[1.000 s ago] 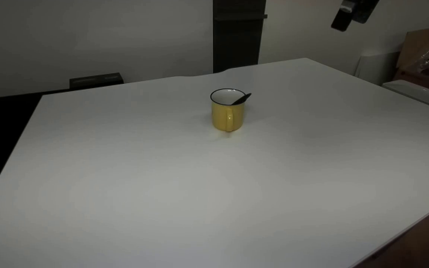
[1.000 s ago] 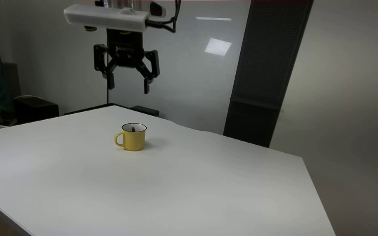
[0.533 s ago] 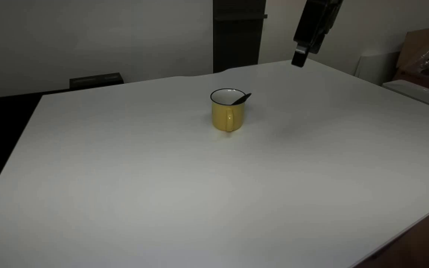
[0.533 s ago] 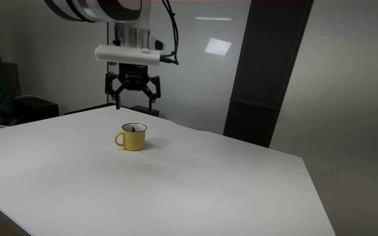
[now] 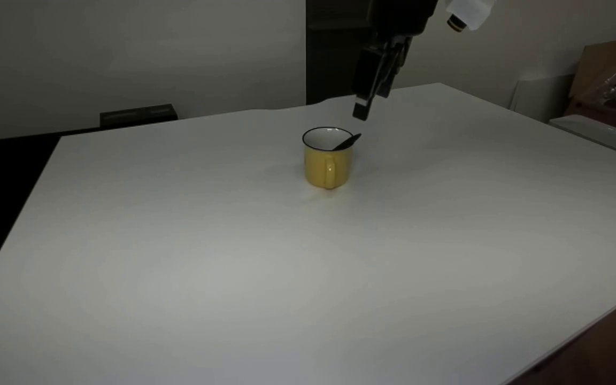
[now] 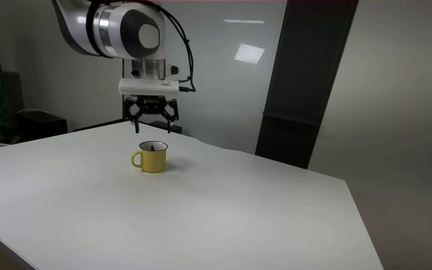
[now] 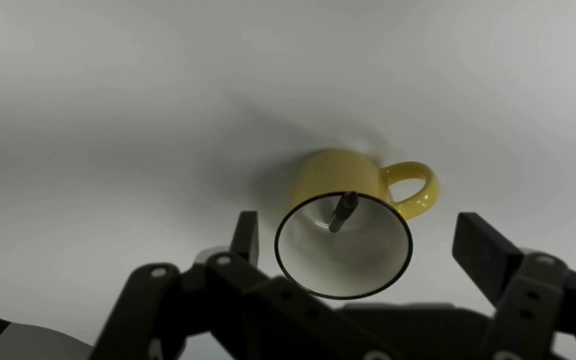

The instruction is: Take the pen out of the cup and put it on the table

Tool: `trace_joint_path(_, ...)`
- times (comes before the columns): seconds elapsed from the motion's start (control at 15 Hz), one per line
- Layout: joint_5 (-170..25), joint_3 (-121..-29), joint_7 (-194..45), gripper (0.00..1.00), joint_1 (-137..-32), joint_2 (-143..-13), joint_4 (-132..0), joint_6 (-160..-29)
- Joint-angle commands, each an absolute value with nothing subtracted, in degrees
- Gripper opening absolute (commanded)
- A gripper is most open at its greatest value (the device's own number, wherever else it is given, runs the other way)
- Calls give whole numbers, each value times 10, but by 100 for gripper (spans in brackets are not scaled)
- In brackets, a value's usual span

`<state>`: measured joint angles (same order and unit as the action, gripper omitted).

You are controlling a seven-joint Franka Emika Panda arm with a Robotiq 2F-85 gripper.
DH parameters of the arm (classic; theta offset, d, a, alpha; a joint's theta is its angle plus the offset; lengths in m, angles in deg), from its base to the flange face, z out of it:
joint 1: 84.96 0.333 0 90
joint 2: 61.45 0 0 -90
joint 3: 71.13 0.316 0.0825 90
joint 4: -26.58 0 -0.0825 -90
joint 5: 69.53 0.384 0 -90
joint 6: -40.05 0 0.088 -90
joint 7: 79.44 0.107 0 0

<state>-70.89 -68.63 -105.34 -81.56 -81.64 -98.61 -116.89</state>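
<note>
The yellow cup (image 5: 316, 167) with a dark rim and pale inside stands upright on the white table (image 5: 233, 267). It also shows in an exterior view (image 6: 154, 161) and the wrist view (image 7: 338, 172). The dark pen (image 5: 347, 141) leans inside the cup, its upper end just past the rim. The pen shows in the wrist view (image 7: 344, 210) against the rim on the upper side of the picture. My gripper (image 6: 153, 131) is open and empty, pointing down above the cup, apart from it. In the wrist view the fingers (image 7: 360, 239) appear on either side of the cup's mouth.
A dark box (image 5: 138, 116) lies beyond the table's back edge. A cardboard box (image 5: 610, 69) and a pale tray (image 5: 599, 132) are past the table's side. A black box (image 6: 41, 122) and a dark panel (image 6: 298, 90) stand behind the table.
My gripper has come down and across toward the cup, from high above the far side to just above the mug. It stays open. The cup and pen have not moved.
</note>
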Motion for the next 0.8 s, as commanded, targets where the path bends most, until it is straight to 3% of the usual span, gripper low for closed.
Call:
trace_joint_path(0.0, -725, -668, -1042, 100, -835, -816, -987, -1167)
trace_joint_path(0.73, -847, -771, -831, 100, -730, -891, -952, -1293)
